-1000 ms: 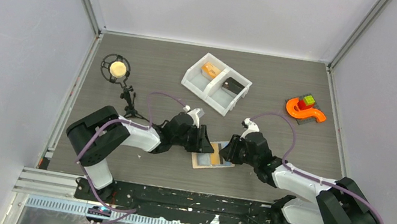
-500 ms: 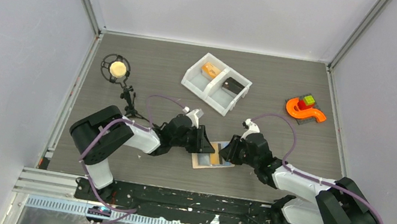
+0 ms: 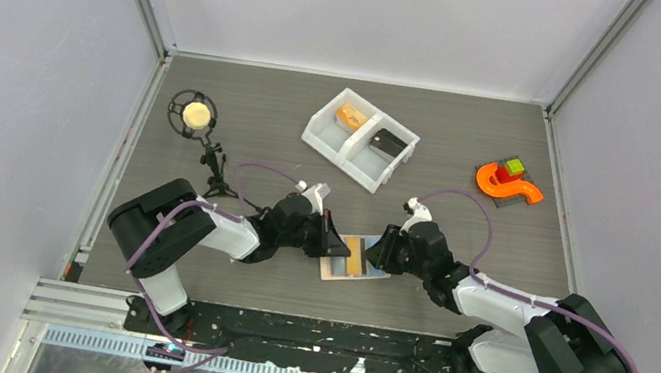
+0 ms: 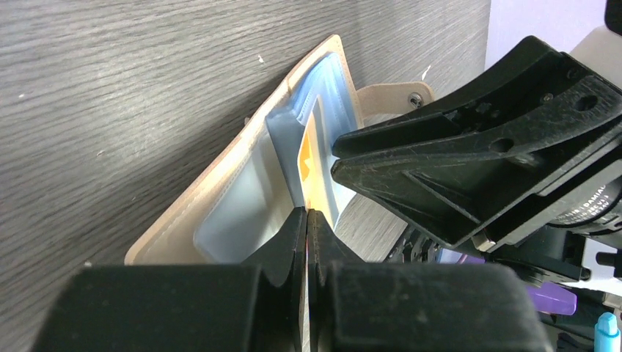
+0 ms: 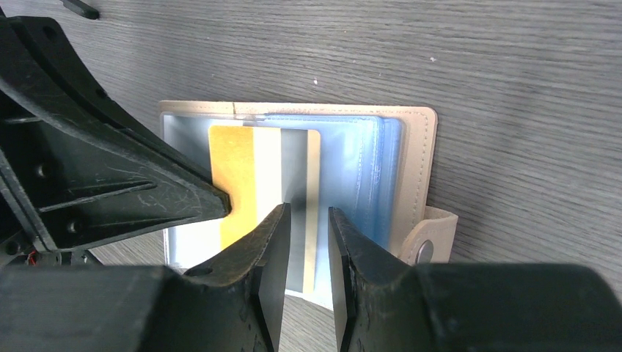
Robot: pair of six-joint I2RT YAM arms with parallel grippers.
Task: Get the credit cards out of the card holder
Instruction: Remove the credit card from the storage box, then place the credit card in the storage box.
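Note:
The beige card holder (image 3: 377,273) lies open on the table between my two grippers, blue sleeves up; it also shows in the right wrist view (image 5: 413,165) and the left wrist view (image 4: 220,183). A credit card (image 5: 236,169) with orange, white and grey bands sticks partly out of a sleeve toward the left. My left gripper (image 3: 332,248) is shut on that card's left edge (image 4: 306,154). My right gripper (image 5: 306,227) stands with a narrow gap over the card and sleeves (image 5: 367,176), with nothing between the fingers. No dark card shows in the holder.
A white two-compartment bin (image 3: 360,138) stands behind, with a small orange thing (image 3: 350,117) and a dark thing (image 3: 387,141) in it. An orange curved toy with blocks (image 3: 507,183) is at the far right. A black stand with a round tan top (image 3: 195,113) is at the far left.
My left gripper has closed on the card. The right gripper has stayed on the holder.

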